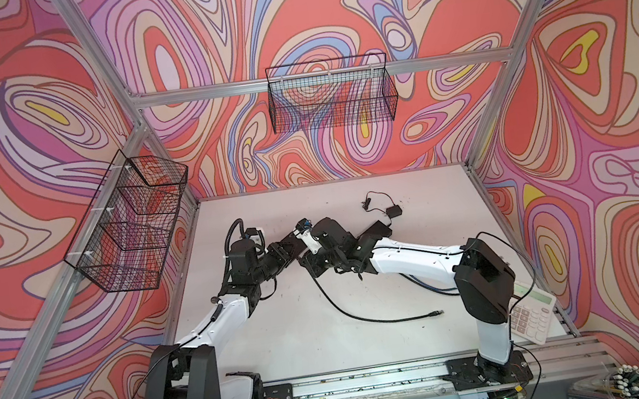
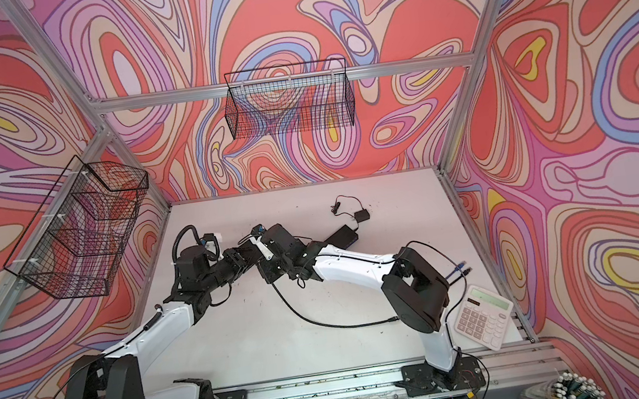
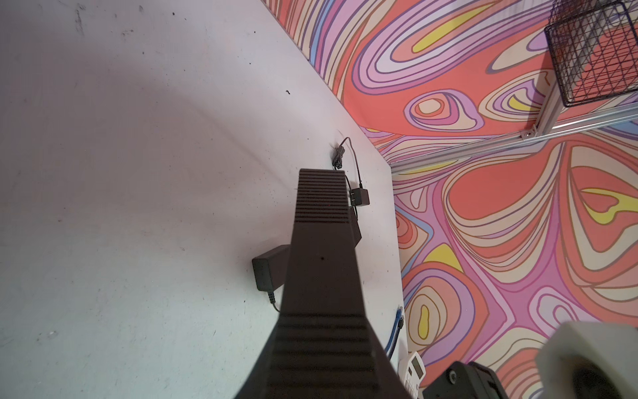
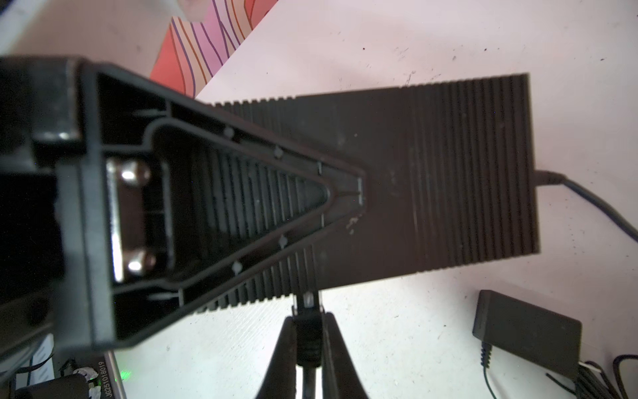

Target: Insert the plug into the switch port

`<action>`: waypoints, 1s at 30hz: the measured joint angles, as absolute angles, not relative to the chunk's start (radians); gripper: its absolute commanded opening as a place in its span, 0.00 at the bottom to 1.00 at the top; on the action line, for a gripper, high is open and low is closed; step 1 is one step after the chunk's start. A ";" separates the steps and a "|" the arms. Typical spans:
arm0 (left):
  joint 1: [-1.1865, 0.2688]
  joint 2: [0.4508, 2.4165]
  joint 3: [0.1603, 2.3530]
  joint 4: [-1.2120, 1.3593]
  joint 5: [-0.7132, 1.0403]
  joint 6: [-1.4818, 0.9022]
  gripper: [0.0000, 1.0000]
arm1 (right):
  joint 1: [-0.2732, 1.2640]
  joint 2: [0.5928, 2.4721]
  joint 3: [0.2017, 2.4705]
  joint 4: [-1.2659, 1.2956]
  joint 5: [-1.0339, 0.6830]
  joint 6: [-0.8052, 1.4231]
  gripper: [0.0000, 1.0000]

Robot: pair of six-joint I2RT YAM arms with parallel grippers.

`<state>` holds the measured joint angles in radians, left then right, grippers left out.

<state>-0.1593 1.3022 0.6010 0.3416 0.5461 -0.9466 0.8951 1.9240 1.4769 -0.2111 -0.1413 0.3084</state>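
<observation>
My left gripper [image 4: 359, 193] clamps one switch [image 4: 448, 172], my right gripper [image 4: 308, 319] pinches one plug [image 4: 307, 300]; one calculator [image 2: 484, 315]; two baskets, rear basket [image 1: 333, 110] and side basket [image 1: 124, 255], show only wallpaper [image 1: 326, 11].

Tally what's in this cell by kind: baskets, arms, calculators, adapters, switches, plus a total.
Baskets: 2
Arms: 2
Calculator: 1
Adapters: 2
Switch: 1
Total: 8

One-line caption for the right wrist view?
Right end effector holds the plug at the switch edge; left end effector lies across the switch.
</observation>
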 measured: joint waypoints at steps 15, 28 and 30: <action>-0.164 1.344 0.580 0.410 0.492 -0.950 0.10 | 0.871 1.979 1.509 -0.196 -0.186 0.324 0.01; -0.140 1.404 0.656 0.335 0.533 -0.920 0.09 | 0.857 2.000 1.509 -0.165 -0.211 0.325 0.10; -0.123 1.407 0.664 0.319 0.553 -0.915 0.09 | 0.857 2.006 1.509 -0.147 -0.217 0.327 0.11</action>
<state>-0.1226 1.4067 0.6640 0.3195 0.5526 -0.9154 0.8570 2.0056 1.5093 -0.1471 -0.2169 0.3271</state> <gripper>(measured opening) 0.286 0.105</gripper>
